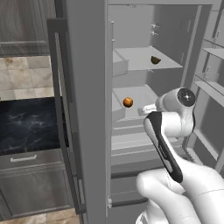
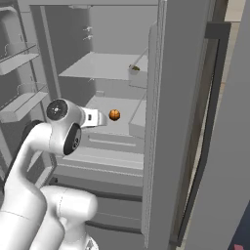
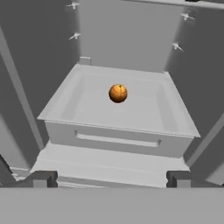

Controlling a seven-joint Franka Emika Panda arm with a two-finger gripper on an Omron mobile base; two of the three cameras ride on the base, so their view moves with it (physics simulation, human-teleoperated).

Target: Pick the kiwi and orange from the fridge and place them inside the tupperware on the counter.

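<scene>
Fridge: stands open, its pale shelves and drawers in plain sight from both base views.
Orange: sits alone on the middle shelf, roughly centred, untouched by anything.
Kiwi: rests on the shelf above, toward the front on the side away from the counter; nothing is near it.
Gripper: points straight into the fridge at the level of the orange's shelf, its two tips spread wide apart with nothing between them; it is in front of the shelf's edge and well short of the fruit.
Counter: a stretch of black marbled top shows beside the open door.
Tupperware: I cannot say where it stands from here.
Done so far: by my reading, only the approach to the fridge; neither fruit is picked.
Left to do: reach in and take the orange, which looks to be the first target, carry it to the tray, then the same for the kiwi.
</scene>
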